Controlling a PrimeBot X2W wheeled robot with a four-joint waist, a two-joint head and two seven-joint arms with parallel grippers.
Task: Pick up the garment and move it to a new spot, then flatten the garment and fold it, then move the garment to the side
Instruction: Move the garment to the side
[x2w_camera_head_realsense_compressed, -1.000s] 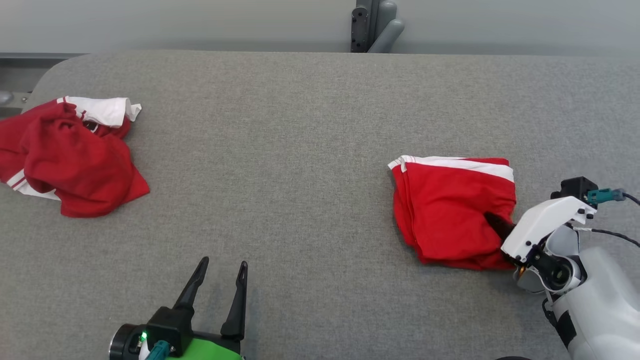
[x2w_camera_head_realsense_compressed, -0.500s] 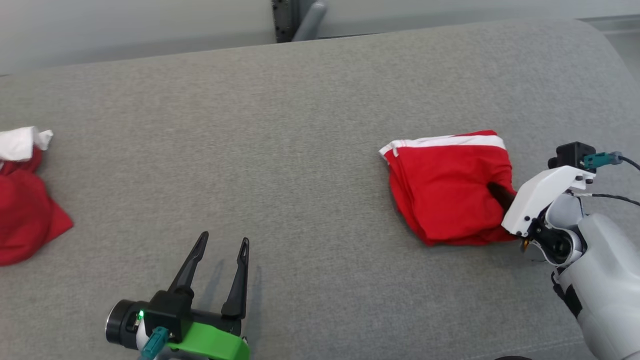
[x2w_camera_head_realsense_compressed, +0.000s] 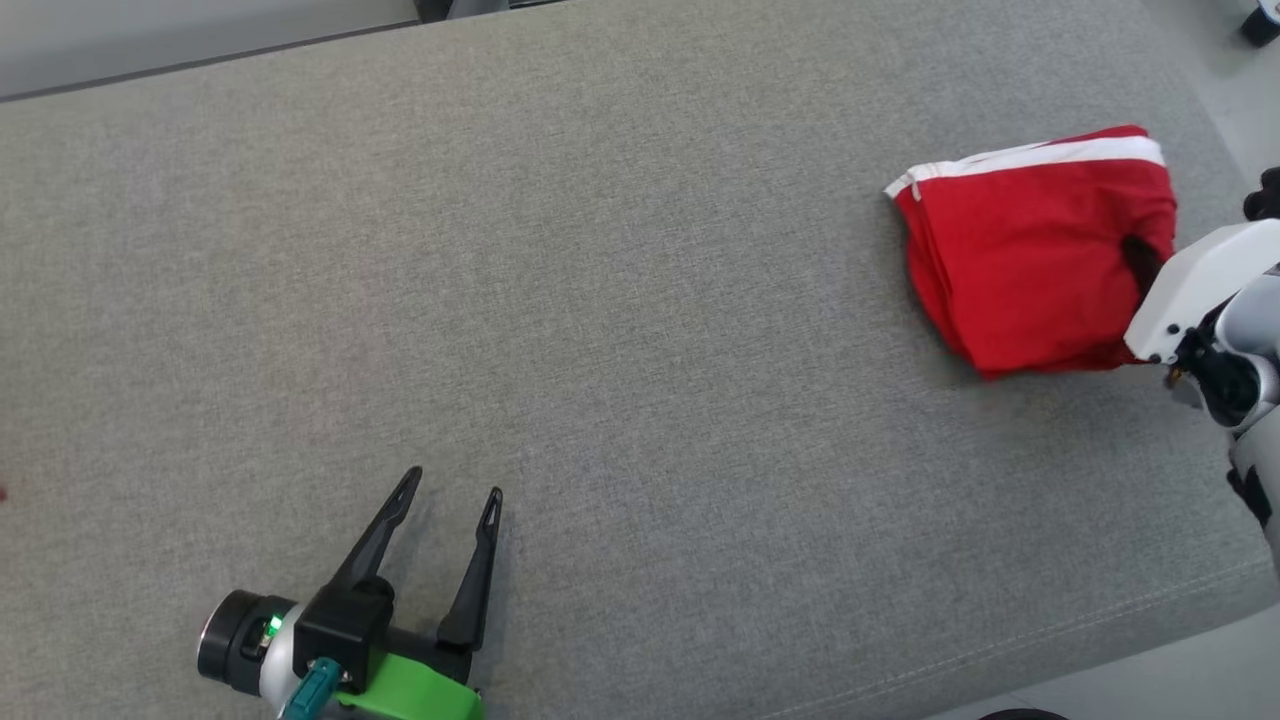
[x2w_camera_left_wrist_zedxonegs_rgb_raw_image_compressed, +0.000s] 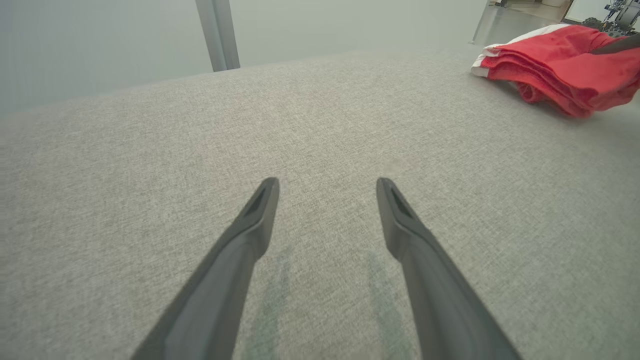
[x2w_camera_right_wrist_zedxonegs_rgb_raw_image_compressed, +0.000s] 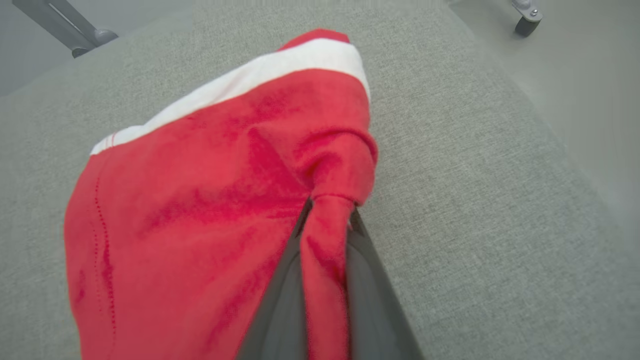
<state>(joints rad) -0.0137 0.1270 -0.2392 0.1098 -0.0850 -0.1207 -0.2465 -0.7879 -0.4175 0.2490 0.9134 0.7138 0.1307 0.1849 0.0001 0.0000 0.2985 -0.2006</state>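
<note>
Right gripper (x2w_camera_right_wrist_zedxonegs_rgb_raw_image_compressed: 327, 215) is now clamped on the folded garment (x2w_camera_head_realsense_compressed: 1030, 260), dragged nearer the table (x2w_camera_head_realsense_compressed: 600, 300) edge; folds should be kept low and flat; left gripper (x2w_camera_head_realsense_compressed: 453, 482) is held apart

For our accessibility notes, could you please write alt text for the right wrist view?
The right end effector is shut on a pinched fold of a folded red garment with a white band. The garment rests on a grey fabric-covered table, near its edge.
</note>
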